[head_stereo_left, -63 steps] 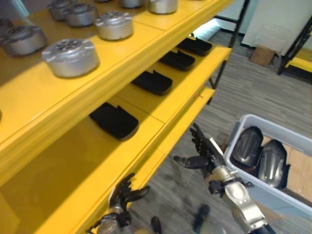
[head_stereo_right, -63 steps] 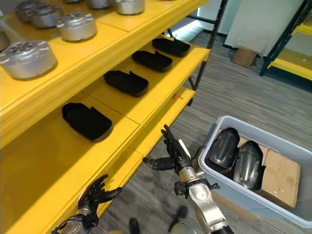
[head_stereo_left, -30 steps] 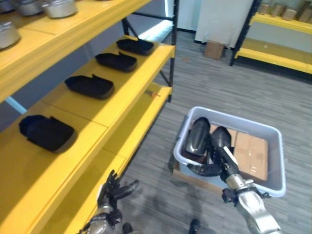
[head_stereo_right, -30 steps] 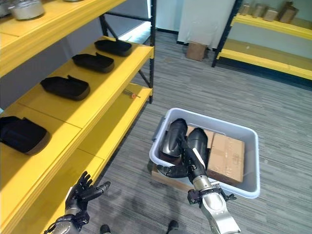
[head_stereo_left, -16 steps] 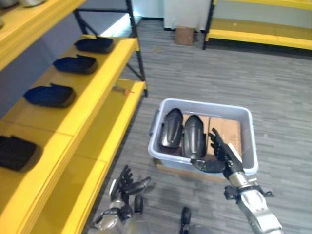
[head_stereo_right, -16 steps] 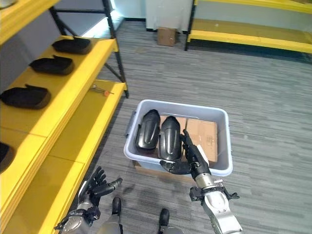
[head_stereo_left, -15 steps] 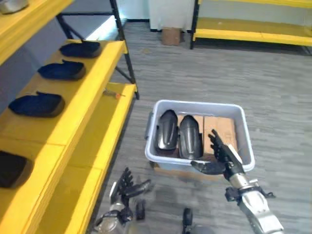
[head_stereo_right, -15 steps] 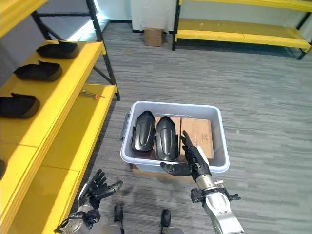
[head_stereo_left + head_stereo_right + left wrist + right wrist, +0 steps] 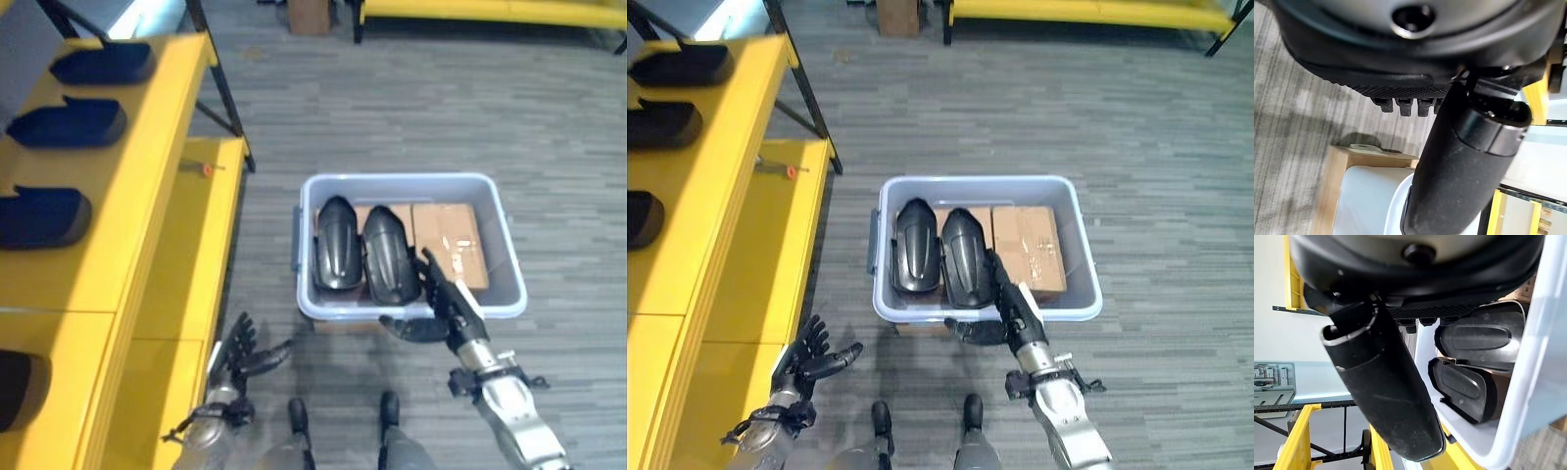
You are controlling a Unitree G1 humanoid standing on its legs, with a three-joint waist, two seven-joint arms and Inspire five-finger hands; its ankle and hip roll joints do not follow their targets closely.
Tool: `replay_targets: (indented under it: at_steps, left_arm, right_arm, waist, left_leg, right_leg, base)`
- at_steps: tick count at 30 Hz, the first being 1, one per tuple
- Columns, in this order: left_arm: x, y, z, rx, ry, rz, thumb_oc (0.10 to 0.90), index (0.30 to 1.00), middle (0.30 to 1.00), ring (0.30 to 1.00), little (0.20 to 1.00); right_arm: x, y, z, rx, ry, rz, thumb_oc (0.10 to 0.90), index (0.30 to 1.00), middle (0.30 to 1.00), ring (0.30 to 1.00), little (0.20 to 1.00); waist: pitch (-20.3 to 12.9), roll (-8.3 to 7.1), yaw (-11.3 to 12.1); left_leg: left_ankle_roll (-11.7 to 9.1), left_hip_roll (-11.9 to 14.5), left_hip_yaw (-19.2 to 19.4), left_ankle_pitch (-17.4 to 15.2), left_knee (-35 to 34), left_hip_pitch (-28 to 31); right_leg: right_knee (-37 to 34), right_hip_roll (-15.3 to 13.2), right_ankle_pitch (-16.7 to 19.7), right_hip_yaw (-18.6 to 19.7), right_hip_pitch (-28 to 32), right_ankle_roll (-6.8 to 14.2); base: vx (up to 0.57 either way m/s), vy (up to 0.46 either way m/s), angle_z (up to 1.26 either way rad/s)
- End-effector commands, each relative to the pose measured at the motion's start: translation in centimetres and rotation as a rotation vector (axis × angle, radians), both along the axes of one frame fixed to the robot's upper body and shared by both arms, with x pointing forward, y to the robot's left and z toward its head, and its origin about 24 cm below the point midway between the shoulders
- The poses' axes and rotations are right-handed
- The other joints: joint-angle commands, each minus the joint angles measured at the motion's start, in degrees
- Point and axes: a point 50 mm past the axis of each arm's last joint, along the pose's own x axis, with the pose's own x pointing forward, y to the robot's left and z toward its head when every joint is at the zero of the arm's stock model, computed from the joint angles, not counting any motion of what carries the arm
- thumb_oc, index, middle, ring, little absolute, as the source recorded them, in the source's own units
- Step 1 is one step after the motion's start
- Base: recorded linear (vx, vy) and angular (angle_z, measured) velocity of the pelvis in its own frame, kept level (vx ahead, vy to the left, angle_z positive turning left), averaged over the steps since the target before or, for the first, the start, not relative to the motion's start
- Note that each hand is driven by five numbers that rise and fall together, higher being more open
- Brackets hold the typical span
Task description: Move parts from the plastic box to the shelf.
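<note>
R hand [image 9: 1011, 311] has crept over box [image 9: 1080, 257] rim at frame centre, fingers just right of parts [image 9: 963, 257]. L hand [image 9: 813, 359] lower left by shelf [image 9: 735, 225], fingers spread, holding nothing.

You've got grey plank floor [image 9: 1176, 176] all round, a cardboard box [image 9: 892, 15] standing far off by a second yellow rack [image 9: 1087, 12], and a small red-tipped tool [image 9: 784, 169] lying alone.
</note>
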Motion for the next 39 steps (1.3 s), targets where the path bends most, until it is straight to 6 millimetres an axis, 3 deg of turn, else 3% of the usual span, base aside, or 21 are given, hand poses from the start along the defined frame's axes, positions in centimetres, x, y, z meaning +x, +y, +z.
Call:
replay_targets:
  at_steps: [1,16,23,24,39]
  left_arm:
    - [2.6,0.3,4.4,0.05,-0.246,-0.01,0.9,1.0,1.0,1.0,1.0]
    - [4.7,-1.2,6.3,0.034,-0.329,-0.047,0.9,1.0,1.0,1.0,1.0]
    - [4.9,-1.6,6.5,0.016,-0.344,-0.051,0.9,1.0,1.0,1.0,1.0]
    - [4.9,-1.7,6.7,0.017,-0.351,-0.055,0.9,1.0,1.0,1.0,1.0]
    - [6.1,-1.9,8.0,0.036,-0.408,-0.045,0.9,1.0,1.0,1.0,1.0]
  right_arm:
    - [1.9,-0.8,7.3,-0.071,-0.375,-0.057,0.9,1.0,1.0,1.0,1.0]
    - [5.5,-2.5,12.1,-0.264,-0.537,-0.218,0.9,1.0,1.0,1.0,1.0]
    - [6.4,-2.9,15.5,-0.449,-0.666,-0.296,0.9,1.0,1.0,1.0,1.0]
    - [6.7,-2.9,16.0,-0.539,-0.689,-0.315,0.9,1.0,1.0,1.0,1.0]
    - [8.4,-3.4,18.4,-0.956,-0.763,-0.467,0.9,1.0,1.0,1.0,1.0]
  waist:
    - [0.2,-0.47,1.3]
    - [6.0,0.54,2.8]
    - [8.3,1.13,3.3]
    - [8.7,1.13,3.5]
    - [10.4,0.7,4.1]
  left_leg:
    - [-2.6,4.9,-2.3,-0.2,4.8,-2.7]
    - [-3.7,5.3,-3.5,2.6,3.8,-8.0]
    - [-3.9,5.5,-3.4,2.6,5.0,-10.2]
    - [-4.0,5.6,-3.4,2.5,5.3,-10.6]
    - [-4.2,5.8,-4.1,2.5,6.2,-13.4]
  right_leg:
    - [5.3,-3.7,-1.7,-2.3,-0.2,2.7]
    - [6.3,-4.1,-0.3,-3.1,-5.8,2.6]
    - [7.2,-4.0,0.0,-2.7,-8.0,2.6]
    - [7.5,-4.0,0.1,-2.7,-8.5,2.6]
    - [8.6,-3.3,0.0,-2.9,-10.9,2.2]
  base:
    - [-0.06,-0.013,0.03]
    - [-0.03,-0.013,0.04]
    - [-0.02,-0.002,0.0]
    - [0.0,0.0,0.0]
    - [0.0,0.0,0.0]
